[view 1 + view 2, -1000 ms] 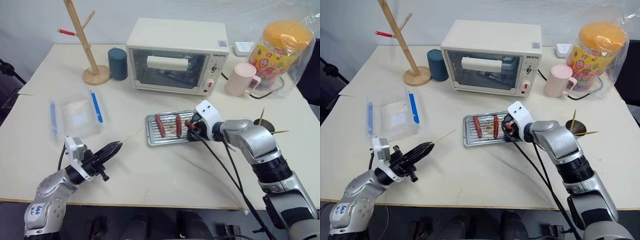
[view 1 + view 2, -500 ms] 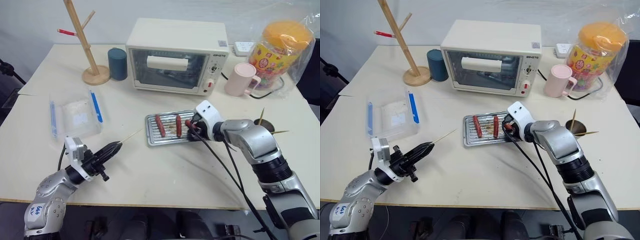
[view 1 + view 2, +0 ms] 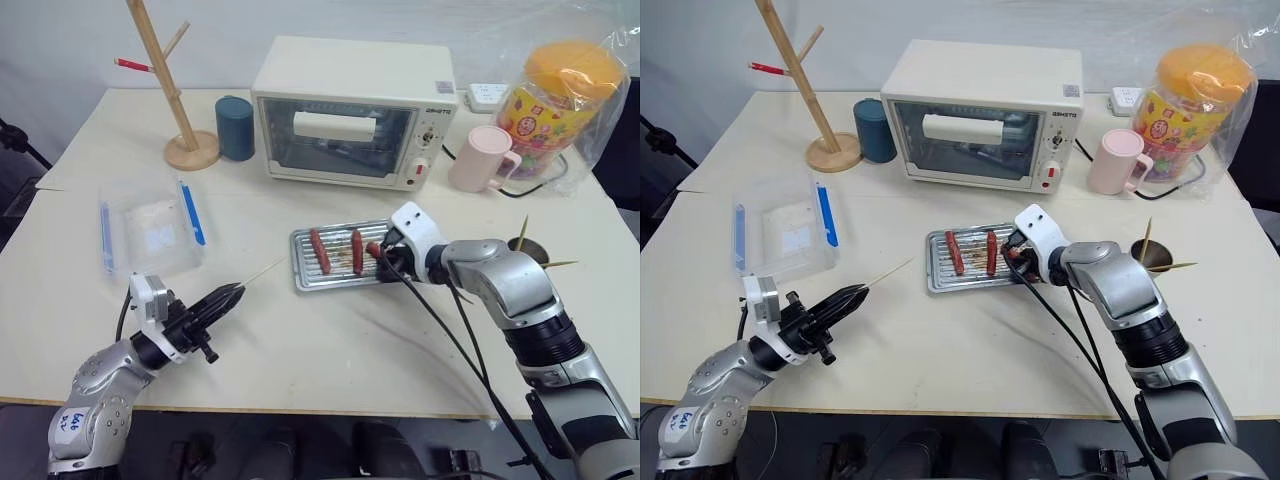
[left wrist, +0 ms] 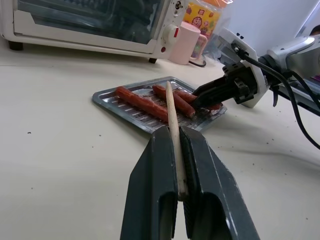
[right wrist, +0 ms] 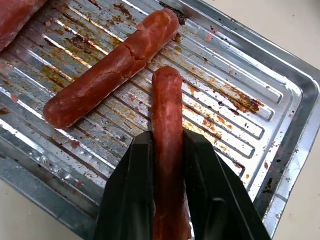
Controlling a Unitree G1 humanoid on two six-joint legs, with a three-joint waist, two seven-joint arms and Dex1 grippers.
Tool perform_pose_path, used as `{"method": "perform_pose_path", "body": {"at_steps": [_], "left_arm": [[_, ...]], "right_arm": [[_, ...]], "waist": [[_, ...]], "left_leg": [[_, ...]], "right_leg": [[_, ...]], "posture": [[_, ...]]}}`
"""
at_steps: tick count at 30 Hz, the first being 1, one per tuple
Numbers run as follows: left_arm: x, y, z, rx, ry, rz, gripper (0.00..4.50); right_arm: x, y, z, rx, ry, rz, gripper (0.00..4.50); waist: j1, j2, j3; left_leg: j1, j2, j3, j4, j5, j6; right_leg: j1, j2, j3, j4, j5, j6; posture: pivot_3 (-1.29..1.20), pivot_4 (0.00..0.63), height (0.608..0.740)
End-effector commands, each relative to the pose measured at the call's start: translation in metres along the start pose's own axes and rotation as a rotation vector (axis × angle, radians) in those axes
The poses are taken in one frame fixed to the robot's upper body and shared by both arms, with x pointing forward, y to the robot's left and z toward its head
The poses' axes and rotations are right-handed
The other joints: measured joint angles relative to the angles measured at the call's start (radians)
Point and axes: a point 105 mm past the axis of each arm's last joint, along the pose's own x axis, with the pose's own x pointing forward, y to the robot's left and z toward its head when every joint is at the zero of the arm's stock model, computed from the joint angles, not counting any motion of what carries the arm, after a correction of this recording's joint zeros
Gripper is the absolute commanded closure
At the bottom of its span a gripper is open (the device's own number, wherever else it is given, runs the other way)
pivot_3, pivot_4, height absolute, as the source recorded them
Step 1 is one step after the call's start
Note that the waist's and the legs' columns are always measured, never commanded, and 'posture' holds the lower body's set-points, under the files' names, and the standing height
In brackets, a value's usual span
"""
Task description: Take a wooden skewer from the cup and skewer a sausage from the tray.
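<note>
My left gripper point(image 3: 229, 293) hovers low over the table's front left, shut on the wooden skewer point(image 4: 171, 111), whose tip points toward the tray point(image 3: 297, 262). The silvery tray lies mid-table. My right gripper point(image 5: 167, 139) is over its right end, shut on a glossy red-brown sausage point(image 5: 167, 107) that runs lengthwise between the fingers. Two other sausages point(image 3: 320, 250) lie on the ridged bottom. The grey-beige cup point(image 3: 1154, 256) stands at the right beyond my right forearm, with more skewers sticking out.
A white toaster oven point(image 3: 352, 115) stands behind the tray, with a pink mug point(image 3: 478, 160) and a bagged orange-lidded jar point(image 3: 560, 100) to its right. A dark blue cylinder point(image 3: 235, 127), a wooden mug tree point(image 3: 175, 95) and a clear box with blue clips point(image 3: 150, 225) are at the left.
The right gripper's fingers have closed in on the sausage. Both arms and the skewer have stayed in place.
</note>
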Motion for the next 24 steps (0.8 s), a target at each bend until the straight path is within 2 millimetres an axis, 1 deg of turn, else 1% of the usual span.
{"method": "perform_pose_path", "body": {"at_steps": [1,5,8,9,12,14,17,20,22,24], "left_arm": [[0.0,-0.006,0.01,0.026,-0.027,-0.022,4.5],[0.0,-0.007,0.01,0.025,-0.028,-0.024,4.5],[0.0,-0.007,0.01,0.023,-0.029,-0.026,4.5],[0.0,-0.007,0.01,0.023,-0.029,-0.026,4.5],[0.0,-0.007,0.01,0.021,-0.027,-0.029,4.5],[-0.001,-0.007,0.01,0.02,-0.026,-0.03,4.5],[-0.003,-0.008,0.012,0.025,-0.019,-0.039,4.5],[-0.003,-0.009,0.017,0.045,-0.001,-0.078,4.5],[-0.002,-0.013,0.018,0.085,0.052,-0.148,4.5],[0.0,-0.017,0.018,0.118,0.093,-0.216,4.5]], "right_arm": [[-0.005,-0.003,0.001,-0.001,-0.013,-0.013,3.57],[-0.006,-0.001,0.0,0.002,-0.01,0.0,3.57],[-0.006,-0.001,0.0,0.002,-0.009,0.004,4.04],[-0.006,-0.001,0.0,0.002,-0.009,0.002,4.28],[-0.007,-0.003,0.002,0.001,-0.022,-0.005,4.28],[-0.011,-0.004,0.006,-0.017,-0.047,0.005,4.28],[-0.028,-0.001,0.02,-0.099,-0.119,0.082,4.28],[-0.05,0.005,0.031,-0.228,-0.183,0.171,4.28],[-0.067,0.014,0.036,-0.356,-0.228,0.279,4.28],[-0.08,0.025,0.036,-0.478,-0.262,0.392,4.28]], "waist": [[0.0,0.0,0.0],[0.0,0.0,0.0],[0.0,0.0,0.0],[0.0,0.0,0.0],[0.0,0.0,0.0],[0.0,0.0,0.0],[0.002,0.0,0.0],[0.002,0.0,0.0],[0.001,0.0,0.0],[0.002,0.0,0.0]], "left_leg": [[0.0,0.0,0.0,0.0,0.0,0.0],[0.0,0.0,0.0,0.0,0.0,0.0],[0.0,0.0,0.0,0.0,0.0,0.0],[0.0,0.0,0.0,0.0,0.0,0.0],[0.0,0.0,0.0,0.0,0.0,0.0],[0.0,0.0,0.0,0.0,0.0,0.0],[0.0,0.0,0.0,0.0,0.0,0.0],[-0.001,0.0,0.0,0.0,0.0,0.0],[-0.001,0.0,0.0,0.0,0.0,0.0],[-0.001,0.0,0.0,-0.001,0.0,0.0]], "right_leg": [[0.0,0.0,0.0,0.0,0.0,0.0],[0.0,0.0,0.0,0.0,0.0,0.0],[0.0,0.0,0.0,0.0,0.0,0.0],[0.0,0.0,0.0,0.0,0.0,0.0],[0.0,0.0,0.0,0.0,0.0,0.0],[0.0,0.0,0.0,0.0,0.0,0.0],[0.0,0.0,0.0,0.0,0.0,0.0],[0.0,0.0,0.0,-0.002,0.0,0.0],[0.0,0.0,0.0,-0.002,0.0,0.0],[0.0,0.0,0.0,-0.003,0.0,0.0]], "posture": [[0.0,0.15,0.74],[0.0,0.15,0.74],[0.0,0.15,0.74],[0.0,0.15,0.74],[0.0,0.15,0.74],[0.0,0.15,0.74],[0.0,0.15,0.74],[0.0,0.15,0.74],[0.0,0.15,0.74],[0.0,0.15,0.74]]}}
